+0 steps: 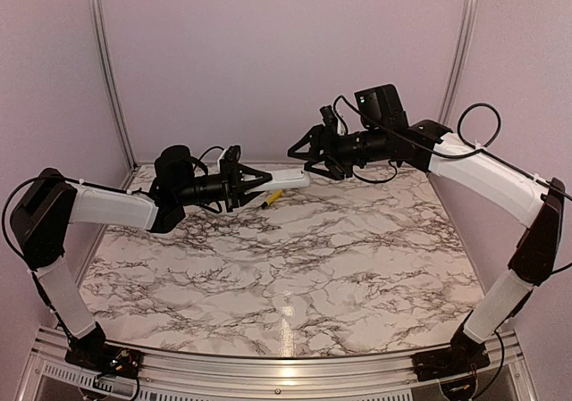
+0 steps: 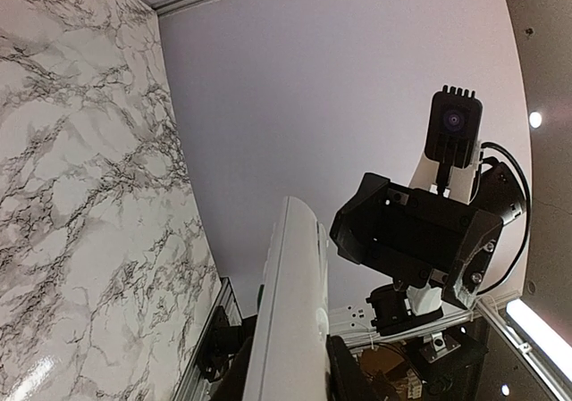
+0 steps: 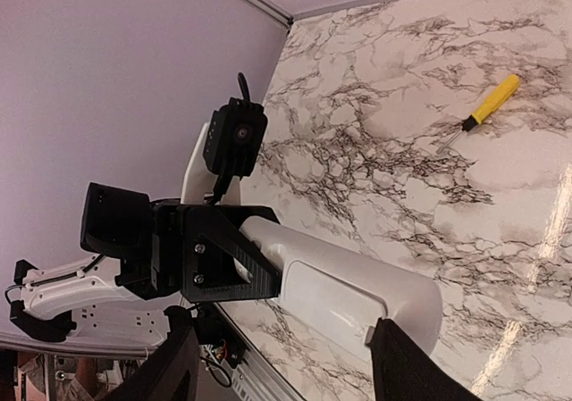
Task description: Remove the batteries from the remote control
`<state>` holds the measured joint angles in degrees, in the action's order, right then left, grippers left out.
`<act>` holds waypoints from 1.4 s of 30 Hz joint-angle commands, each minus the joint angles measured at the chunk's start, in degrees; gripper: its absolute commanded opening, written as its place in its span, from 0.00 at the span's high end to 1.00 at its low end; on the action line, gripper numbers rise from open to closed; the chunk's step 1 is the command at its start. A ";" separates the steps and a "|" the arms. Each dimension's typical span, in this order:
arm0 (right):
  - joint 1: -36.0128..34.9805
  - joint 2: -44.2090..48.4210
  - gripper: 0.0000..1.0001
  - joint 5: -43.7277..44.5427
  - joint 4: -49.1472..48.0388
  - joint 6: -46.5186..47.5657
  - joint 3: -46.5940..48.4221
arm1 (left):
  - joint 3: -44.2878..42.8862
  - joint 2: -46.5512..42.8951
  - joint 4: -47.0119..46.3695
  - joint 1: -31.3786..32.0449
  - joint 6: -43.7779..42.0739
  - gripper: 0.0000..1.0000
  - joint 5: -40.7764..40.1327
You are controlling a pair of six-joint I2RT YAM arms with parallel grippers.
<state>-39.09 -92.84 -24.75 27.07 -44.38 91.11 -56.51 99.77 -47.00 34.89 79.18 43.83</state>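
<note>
My left gripper (image 1: pixel 259 184) is shut on one end of the white remote control (image 1: pixel 290 181) and holds it level above the table's far side. In the left wrist view the remote (image 2: pixel 290 303) runs up between my fingers (image 2: pixel 344 374). My right gripper (image 1: pixel 307 151) is open at the remote's free end. In the right wrist view the remote (image 3: pixel 357 285) lies between my wide-spread fingers (image 3: pixel 407 365), one fingertip right at its rounded end. The battery cover looks closed. The batteries are hidden.
A yellow-handled screwdriver (image 1: pixel 272 197) lies on the marble table (image 1: pixel 295 276) just below the remote; it also shows in the right wrist view (image 3: pixel 489 104). Pink walls with metal posts close the back and sides.
</note>
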 commanded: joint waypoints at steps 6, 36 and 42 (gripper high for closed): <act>0.60 -1.03 0.37 0.76 0.36 0.02 0.43 | -1.86 1.08 -3.57 0.35 0.47 1.00 0.96; 0.60 0.03 0.44 0.43 -0.88 -1.79 -3.80 | -1.54 0.44 -4.80 0.35 0.86 1.00 1.76; 0.59 0.28 0.49 0.27 -0.79 -2.11 -4.36 | -1.48 0.29 -5.29 0.36 0.97 1.00 1.69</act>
<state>-38.87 -93.08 -24.75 24.75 -45.91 87.81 -56.51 100.29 -47.07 34.94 80.31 44.53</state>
